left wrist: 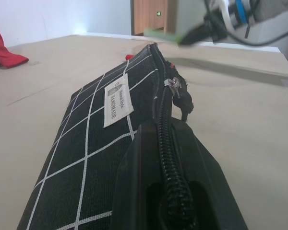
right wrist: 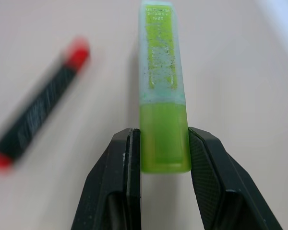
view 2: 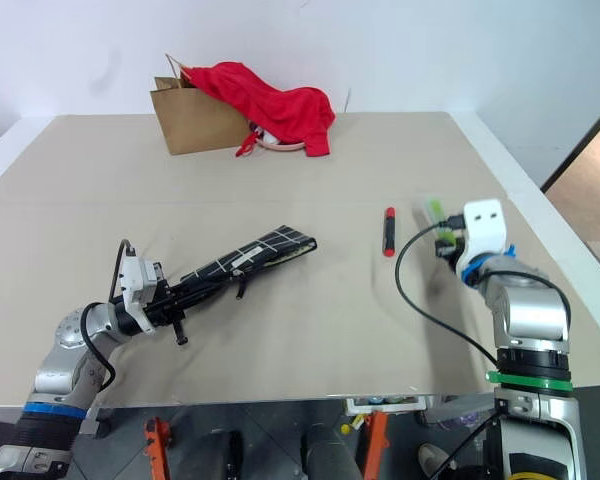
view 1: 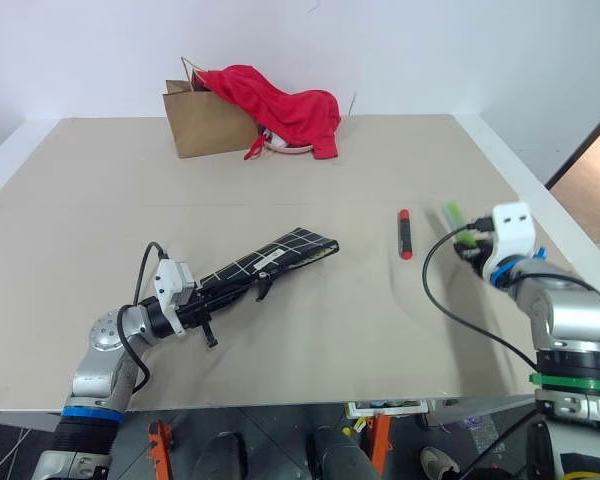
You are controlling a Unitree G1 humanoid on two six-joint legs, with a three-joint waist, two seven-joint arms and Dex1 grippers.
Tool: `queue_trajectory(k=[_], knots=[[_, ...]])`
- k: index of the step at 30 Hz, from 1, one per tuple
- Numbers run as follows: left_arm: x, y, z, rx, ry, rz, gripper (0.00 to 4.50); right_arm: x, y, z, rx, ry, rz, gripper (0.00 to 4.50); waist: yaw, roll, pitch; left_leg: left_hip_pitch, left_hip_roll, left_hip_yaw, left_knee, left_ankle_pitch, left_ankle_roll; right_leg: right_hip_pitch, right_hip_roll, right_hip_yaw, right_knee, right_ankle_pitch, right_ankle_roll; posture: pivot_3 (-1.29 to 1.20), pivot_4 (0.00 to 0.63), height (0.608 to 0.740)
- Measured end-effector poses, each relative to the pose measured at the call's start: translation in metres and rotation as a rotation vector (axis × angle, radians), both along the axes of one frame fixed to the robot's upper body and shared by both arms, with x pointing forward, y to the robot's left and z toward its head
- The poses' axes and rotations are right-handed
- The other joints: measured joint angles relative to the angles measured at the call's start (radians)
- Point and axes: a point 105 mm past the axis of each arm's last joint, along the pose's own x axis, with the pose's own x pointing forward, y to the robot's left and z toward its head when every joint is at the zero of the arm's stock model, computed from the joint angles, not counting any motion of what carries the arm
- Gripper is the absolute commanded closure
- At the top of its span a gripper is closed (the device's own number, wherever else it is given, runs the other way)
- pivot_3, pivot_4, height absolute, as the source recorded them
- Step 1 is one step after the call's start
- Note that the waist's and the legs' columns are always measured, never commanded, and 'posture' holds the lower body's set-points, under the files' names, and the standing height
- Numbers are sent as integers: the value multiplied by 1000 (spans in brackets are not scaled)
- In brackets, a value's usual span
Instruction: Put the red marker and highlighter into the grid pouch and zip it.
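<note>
Here the right pincer [right wrist: 164, 143] is closed on the highlighter [right wrist: 163, 91], its 2 black fingers [right wrist: 127, 158] pressed against the lime-green barrel near its rear end, with the paler translucent cap pointing away from the wrist. In the head views the highlighter sticks out of the pincer above the right side of the worktop [view 1: 280, 340]. The red marker [view 1: 404, 233] lies flat on the worktop just beside it, toward the middle, dark barrel with red at both ends. The left pincer [view 1: 223, 289] is clamped shut on the near end of the grid pouch [view 1: 280, 256], gripping it along the zipper edge; the pouch stretches away from the pincer toward the worktop's centre, white label facing up and the black pull cord hanging at its side. At the far edge of the worktop stands a brown paper bag [view 1: 202, 125] with a red cloth [view 1: 280, 105] draped over it.
</note>
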Motion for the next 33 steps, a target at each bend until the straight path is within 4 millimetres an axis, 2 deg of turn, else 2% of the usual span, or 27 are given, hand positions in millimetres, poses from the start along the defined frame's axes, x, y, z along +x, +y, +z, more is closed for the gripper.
queue_trajectory(k=[1, 2, 3, 4, 5, 6, 7, 10, 14, 20, 27, 33], knots=[[0, 0, 0, -1, 0, -1, 4500, -2, 7, 20, -47, -65, 82, 3433, 1, 0, 0, 0, 0, 0, 0, 0, 0, 0, 0, 0, 0, 0, 0, 0, 150, 740], [0, 0, 0, -2, 1, 0, 4500, -4, 11, 28, -68, -90, 115, 3433, 1, 0, 0, 0, 0, 0, 0, 0, 0, 0, 0, 0, 0, 0, 0, 0, 150, 740], [0, 0, 1, -5, 3, -1, 4500, -9, 23, 44, -119, -134, 213, 3433, 1, 0, 0, 0, 0, -1, -1, 0, 1, 0, 0, -1, 0, -1, 0, 0, 150, 740], [1, 0, 1, -10, 8, -1, 4500, -22, 45, 61, -212, -166, 383, 3433, 1, 1, 0, 0, 0, -1, -1, -1, 2, 0, 0, -1, 0, -1, 0, 0, 150, 740], [1, 0, 2, -13, 7, -2, 4500, -35, 62, 67, -281, -166, 513, 3433, 1, 1, 0, 0, 1, -2, -1, -2, 3, 0, 0, -2, 0, -2, 0, 0, 150, 740], [2, 0, 3, -15, 7, -2, 4500, -51, 84, 64, -358, -123, 675, 3433, 1, 0, 0, 0, 1, -2, -1, -3, 4, 1, 0, -3, -1, -3, -1, 0, 150, 740], [2, 0, 3, -16, 7, -2, 4500, -60, 95, 55, -389, -75, 767, 3433, 2, 0, 0, 0, 1, -3, 0, -3, 4, 2, 0, -4, -1, -3, -1, 0, 150, 740], [2, 0, 4, -21, 10, 1, 4500, -80, 111, 21, -469, 101, 954, 3433, 2, 0, 0, 0, 0, -2, 1, -3, 4, 2, -1, -3, -1, -3, -1, 0, 150, 740], [3, -2, 6, -29, 11, 5, 4500, -82, 121, 5, -549, 157, 1034, 3433, 1, 0, 0, 1, 1, 0, 2, -3, 3, 1, -1, -1, -1, -1, -1, 0, 150, 740], [2, -7, 12, -35, -11, -9, 4500, -70, 130, 0, -594, 142, 1052, 3433, 2, 0, 0, 1, 1, 0, 2, -2, 3, 1, -1, -2, -1, -1, -1, 0, 150, 740], [2, -7, 12, -33, -11, -9, 4500, -73, 130, 4, -541, 143, 1094, 3433, 5, 0, 0, 0, 0, -1, 1, -3, 3, 1, -1, -2, -1, -2, -2, 0, 150, 740], [2, -8, 12, -30, -13, -12, 4500, -80, 127, 19, -499, 119, 1113, 3433, 4, 0, 0, 1, 1, -1, 2, -3, 3, 2, -1, -2, -1, -2, -1, 0, 150, 740]])
